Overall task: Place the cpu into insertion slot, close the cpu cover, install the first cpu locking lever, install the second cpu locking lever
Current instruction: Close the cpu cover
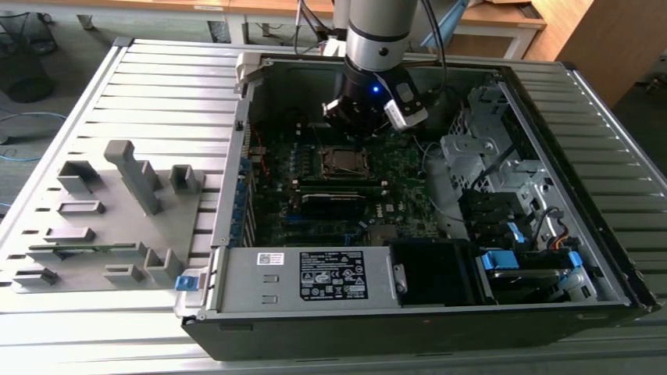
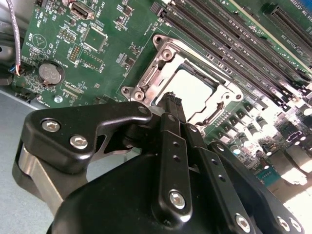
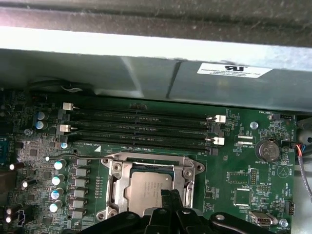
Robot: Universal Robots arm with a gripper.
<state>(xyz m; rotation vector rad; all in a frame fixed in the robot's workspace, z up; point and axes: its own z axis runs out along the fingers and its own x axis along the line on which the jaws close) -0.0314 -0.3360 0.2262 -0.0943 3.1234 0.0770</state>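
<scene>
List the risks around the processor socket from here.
The black end effector hangs close over the silver-grey square cpu inside its silver metal cover frame; pressing down off-centre could scratch either. A sideways slip might clip the row of small silver capacitors beside that frame.

Little print legible. Black-and-white label [image 1: 331,275] sat on power supply [image 1: 242,293], 6 o'clock from insertion slot [image 1: 322,162] in exterior view. White sticker [image 3: 234,70] on case wall [image 3: 97,68] in first wrist view. Motherboard [image 3: 229,163] silkscreen mostly too small.

cpu [image 3: 146,187] partly hidden (by jaws), cpu cover [image 3: 116,179] likewise
</scene>
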